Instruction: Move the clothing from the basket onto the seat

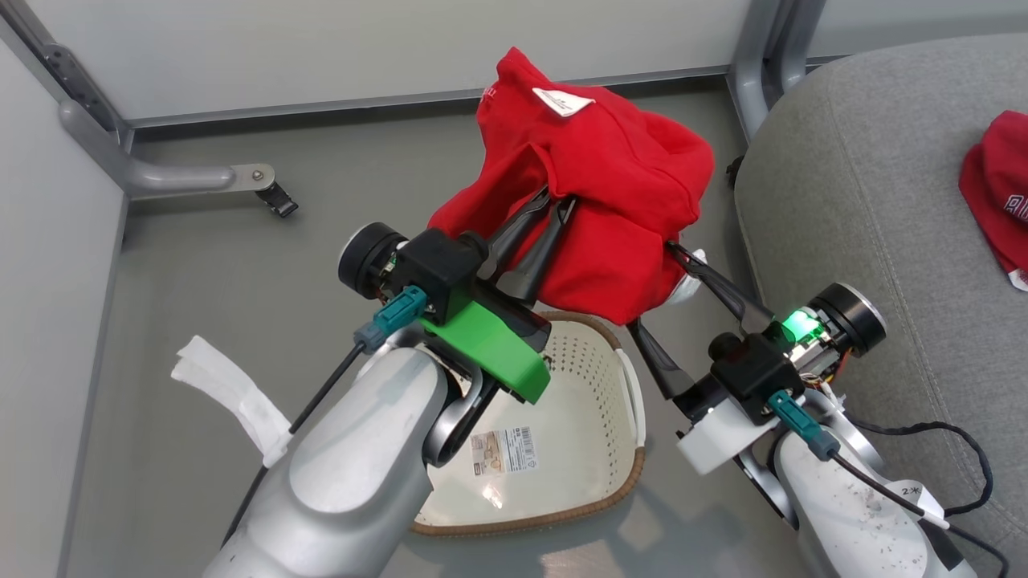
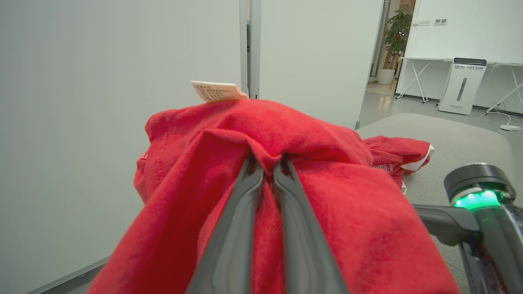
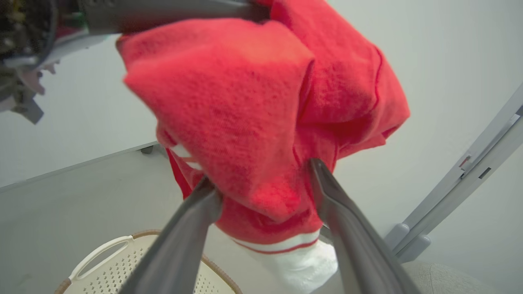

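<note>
Your left gripper (image 1: 558,201) pinches a fold of the shirt (image 1: 618,172); your right gripper (image 1: 650,283) is spread around its hem. It seems light and floppy, so grab bunched cloth.

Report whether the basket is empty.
Looks empty: the basket shows bare perforated wall and its label; the left forearm hides part.

An office or lab room with a walled-off bay. Pale partition panels (image 1: 321,48) on grey metal feet (image 1: 185,177) line the top and left of the head view, with a grey seat (image 1: 867,201) at its right. Upper right in the left wrist view: trestle tables (image 2: 425,61), a white floor appliance (image 2: 463,85), a potted plant (image 2: 394,36), cables (image 2: 508,126) on the grey floor (image 2: 388,106).
</note>
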